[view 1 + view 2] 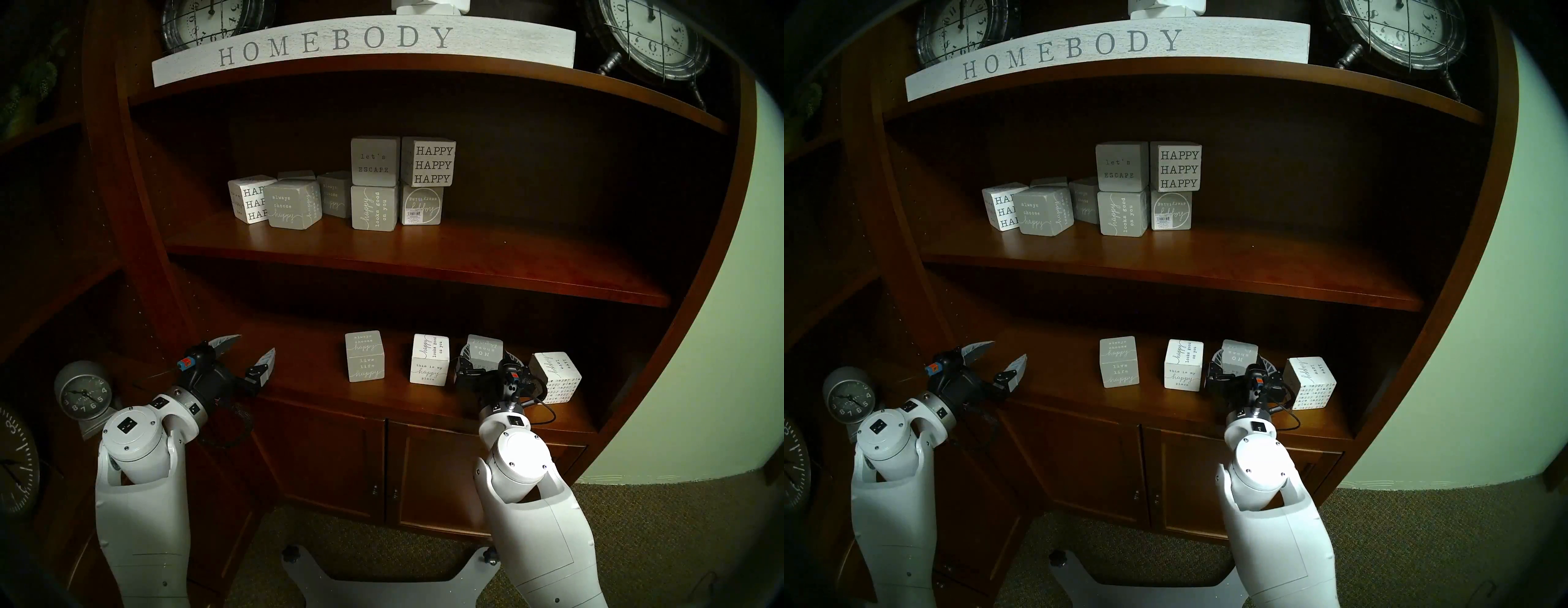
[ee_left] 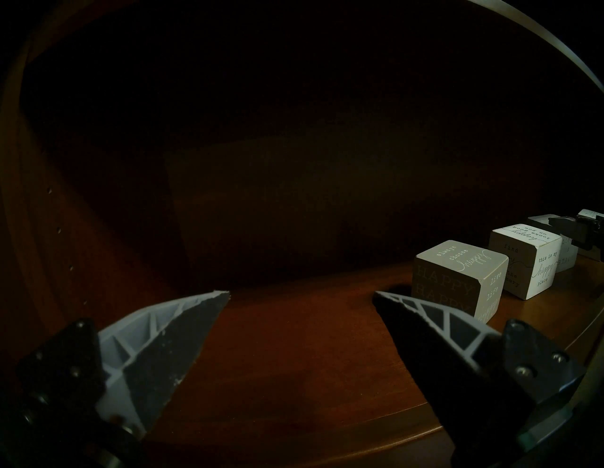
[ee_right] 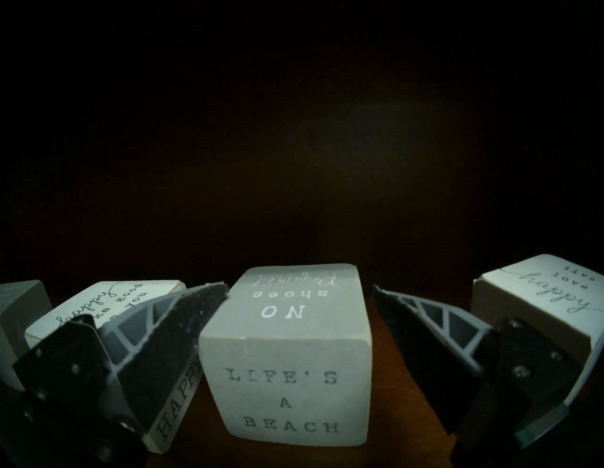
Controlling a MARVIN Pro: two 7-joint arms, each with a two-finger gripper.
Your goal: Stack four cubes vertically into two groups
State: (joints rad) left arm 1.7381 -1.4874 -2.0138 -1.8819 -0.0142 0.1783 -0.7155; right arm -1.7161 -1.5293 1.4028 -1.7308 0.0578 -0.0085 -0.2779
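Four cubes stand in a row on the lower shelf [image 1: 305, 382]. From left to right they are a grey "live life happy" cube [image 1: 365, 356], a white "this is my happy place" cube [image 1: 430, 360], a grey "LIFE'S A BEACH" cube [image 3: 287, 359] and a white cube printed with "happy place" [image 1: 555, 377]. My right gripper [image 3: 300, 291] is open and straddles the "LIFE'S A BEACH" cube. Its left fingertip [image 3: 215, 294] is at the cube's edge and the other finger stands apart from it. My left gripper [image 1: 254, 344] hangs open and empty over the shelf's left part, well left of the cubes.
On the shelf above [image 1: 424, 254] sit several other lettered cubes, among them a "let's ESCAPE" cube [image 1: 375, 161] and a "HAPPY HAPPY HAPPY" cube [image 1: 429, 163], each stacked on another. A HOMEBODY sign [image 1: 339, 42] and clocks stand on top. A small clock [image 1: 82, 392] is beside my left arm. Cabinet doors [image 1: 322, 463] lie below.
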